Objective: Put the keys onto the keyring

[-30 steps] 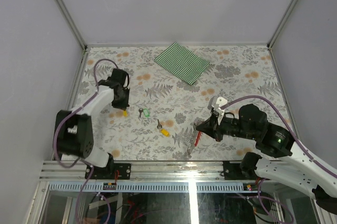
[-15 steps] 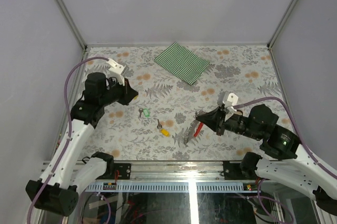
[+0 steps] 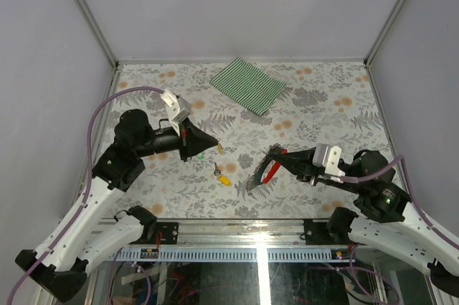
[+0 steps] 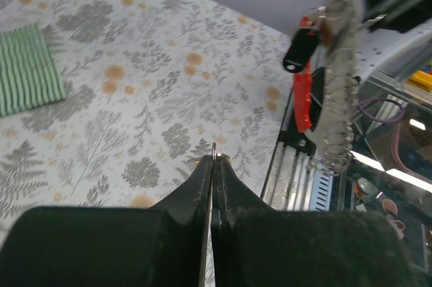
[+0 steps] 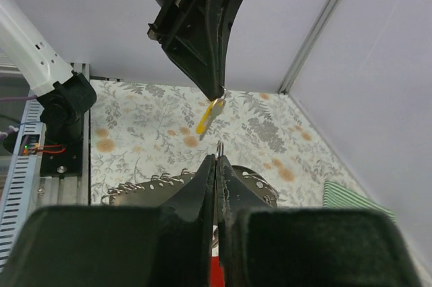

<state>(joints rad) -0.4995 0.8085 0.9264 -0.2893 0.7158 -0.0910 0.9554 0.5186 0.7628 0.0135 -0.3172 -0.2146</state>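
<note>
My left gripper (image 3: 213,146) is shut on a yellow key (image 3: 218,148) and holds it above the table's middle; the key hangs from its tips in the right wrist view (image 5: 210,116). My right gripper (image 3: 273,153) is shut on the keyring's silver ring (image 5: 218,148), with the red strap (image 3: 269,173) and a silver chain (image 3: 252,182) hanging below. The two grippers face each other, a short gap apart. A second yellow key (image 3: 224,180) lies on the table. The green key (image 3: 201,156) peeks out under the left fingers.
A green striped cloth (image 3: 247,85) lies at the back middle of the flowered table (image 3: 323,104). Grey walls close in the back and both sides. A metal rail (image 3: 237,227) runs along the near edge.
The left gripper took the yellow key from the left of the table and carried it right, towards the middle. The right gripper lifted the keyring and turned to face the left gripper.
</note>
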